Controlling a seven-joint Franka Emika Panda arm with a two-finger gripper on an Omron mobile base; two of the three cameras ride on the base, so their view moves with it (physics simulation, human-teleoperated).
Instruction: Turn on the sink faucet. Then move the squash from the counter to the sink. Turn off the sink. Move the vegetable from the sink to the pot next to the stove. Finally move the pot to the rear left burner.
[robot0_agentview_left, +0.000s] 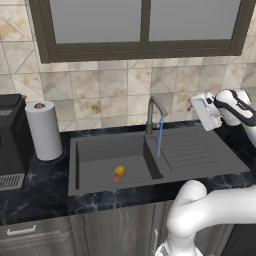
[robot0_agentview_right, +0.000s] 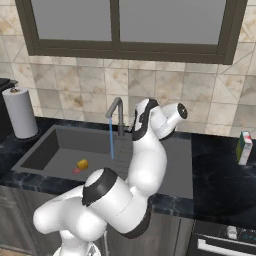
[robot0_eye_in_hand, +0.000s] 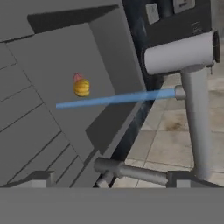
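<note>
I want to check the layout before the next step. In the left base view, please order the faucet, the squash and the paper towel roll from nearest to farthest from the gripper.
1. The sink faucet, just left of the open gripper, water running.
2. The squash, lower left, in the sink basin.
3. The paper towel roll, far left on the counter.

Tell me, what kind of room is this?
It looks like a kitchen. There is a sink with a faucet running water, a paper towel roll on a black counter, and tiled walls under a window.
</note>
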